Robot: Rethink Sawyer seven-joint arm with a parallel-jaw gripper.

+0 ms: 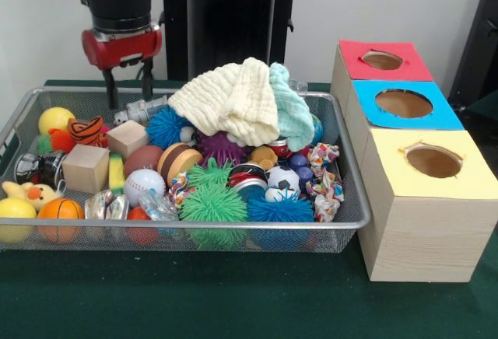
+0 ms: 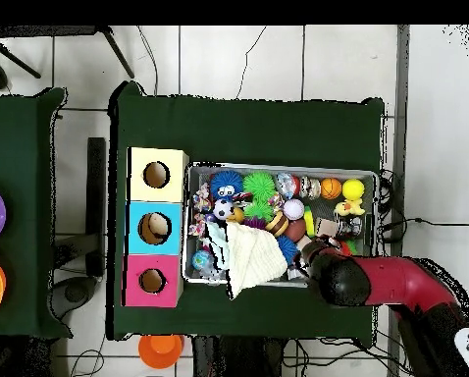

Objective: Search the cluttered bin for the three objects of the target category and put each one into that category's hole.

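Two stuffed toys show in the bin: orange striped one at the far left corner, yellow duckling by the left rim. From my gripper the striped toy lies at about 7 o'clock, near, its long axis left-right. My fingers hang parted, holding nothing, arm upright over the far rim. Red-surround hole sits well apart at 3 o'clock.

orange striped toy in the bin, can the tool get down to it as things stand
Probably yes. The orange striped toy lies uncovered on top of the clutter at the bin's far corner, and the tool hangs open just above and beside it, nothing between them.
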